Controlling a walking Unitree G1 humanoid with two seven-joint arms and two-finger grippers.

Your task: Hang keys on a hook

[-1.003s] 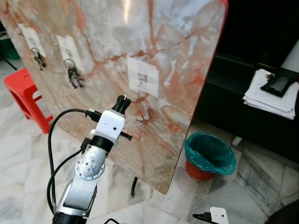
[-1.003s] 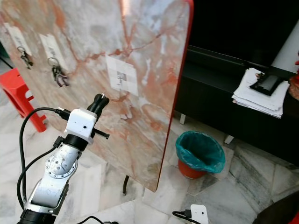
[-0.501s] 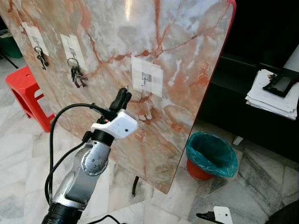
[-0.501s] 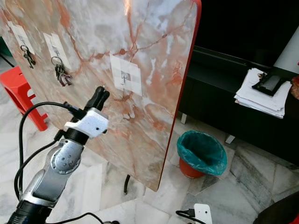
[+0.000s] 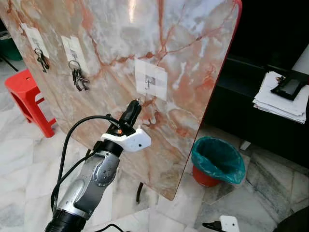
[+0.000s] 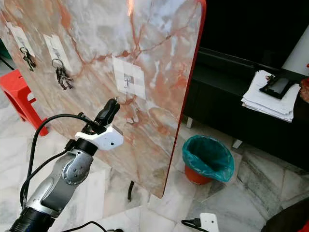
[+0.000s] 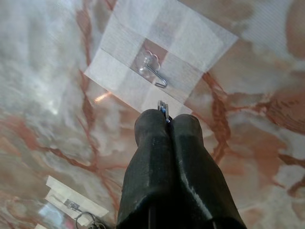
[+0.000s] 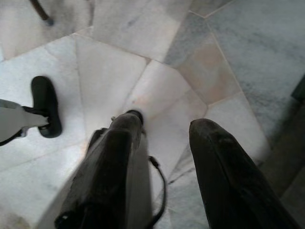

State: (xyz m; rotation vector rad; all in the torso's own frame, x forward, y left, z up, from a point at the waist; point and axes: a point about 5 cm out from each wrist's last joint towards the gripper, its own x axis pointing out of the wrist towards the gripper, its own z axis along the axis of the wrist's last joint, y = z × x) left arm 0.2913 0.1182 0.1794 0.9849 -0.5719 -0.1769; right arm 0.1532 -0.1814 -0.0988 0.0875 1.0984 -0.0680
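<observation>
In the left eye view, the left tool (image 5: 134, 105) is raised toward the marble board (image 5: 193, 53), just below the empty hook (image 5: 148, 84) on its white tape patch. Two other hooks to the left of this hook already carry key bunches (image 5: 77, 79).

In the left wrist view, the fingers (image 7: 152, 143) are pressed together on a thin metal piece, probably the key (image 7: 163, 108), held just under the hook so it can go over the tip.

In the right wrist view, the right tool (image 8: 162, 143) hangs idle over the floor, fingers apart.
</observation>
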